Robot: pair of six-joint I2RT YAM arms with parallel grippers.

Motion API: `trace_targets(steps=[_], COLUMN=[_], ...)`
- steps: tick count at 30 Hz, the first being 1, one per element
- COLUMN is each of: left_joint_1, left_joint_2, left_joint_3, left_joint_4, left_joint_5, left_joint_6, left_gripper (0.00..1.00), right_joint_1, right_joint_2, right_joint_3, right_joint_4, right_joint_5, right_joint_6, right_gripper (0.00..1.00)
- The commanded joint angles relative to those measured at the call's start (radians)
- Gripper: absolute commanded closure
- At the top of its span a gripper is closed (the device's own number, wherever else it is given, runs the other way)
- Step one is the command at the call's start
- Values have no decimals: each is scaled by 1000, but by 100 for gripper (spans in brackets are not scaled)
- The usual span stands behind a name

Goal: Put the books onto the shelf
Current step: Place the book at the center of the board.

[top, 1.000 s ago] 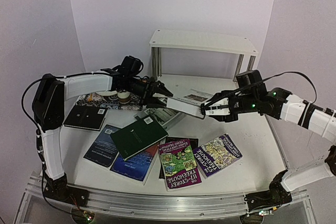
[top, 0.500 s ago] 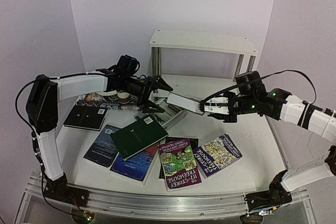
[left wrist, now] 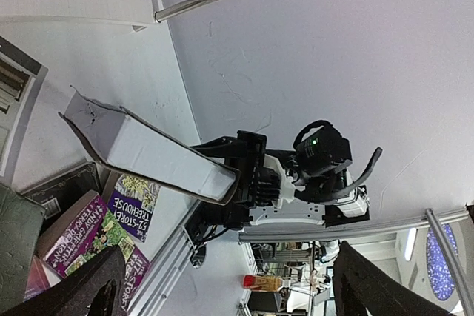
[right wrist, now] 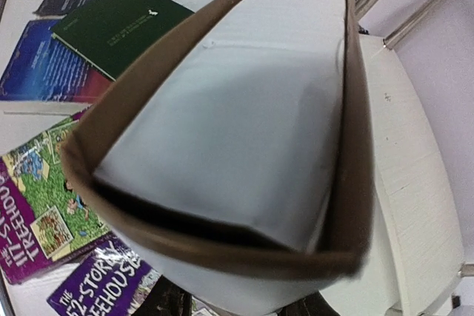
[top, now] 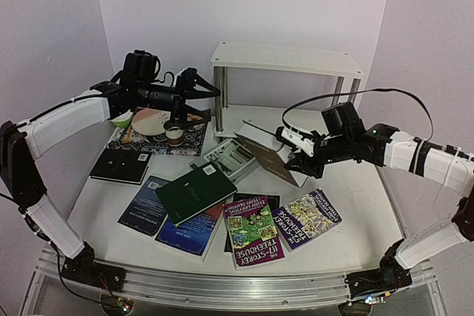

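Brown-covered and thick with white pages, the book (top: 268, 157) hangs tilted in the air just in front of the shelf (top: 285, 58), lower than its top board, pinched at one end by your right gripper (top: 291, 152). The step in hand looks like the carry to the shelf. Next you would need to level the book, bring it up to the shelf and set it flat before letting go. The right jaws stand partway closed, clamping the book's end. Your left gripper (top: 208, 106), left of the shelf, holds nothing, its fingers (left wrist: 81, 294) spread wide. The other books (top: 196, 192) lie flat in front of the shelf.
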Motion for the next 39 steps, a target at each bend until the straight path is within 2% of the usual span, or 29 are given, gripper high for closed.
trace_targets(steps=[1, 6, 14, 19, 27, 30, 39], left_joint_1=[-4, -10, -29, -40, -49, -51, -56], left_joint_2=[-38, -44, -19, -9, 9, 15, 31], left_joint_3=[-38, -53, -20, -15, 1, 10, 26], left_joint_4=[25, 7, -53, -70, -89, -102, -119], left_joint_5=[-55, -83, -125, -145, -150, -148, -144], left_joint_6=[53, 87, 132, 141, 142, 148, 151], left_gripper=[3, 4, 5, 5, 6, 7, 7], right_joint_1=[2, -9, -80, -89, -106, -107, -106], right_joint_2=[15, 10, 51, 49, 90, 85, 22], right_joint_3=[5, -112, -163, -202, -311, -338, -390], right_joint_4=[146, 350, 442, 479, 654, 717, 738], right_joint_5=[-19, 15, -32, -4, 46, 126, 228], right_joint_6=[230, 337, 420, 427, 494, 544, 537], right_gripper=[89, 87, 86, 74, 69, 42, 7])
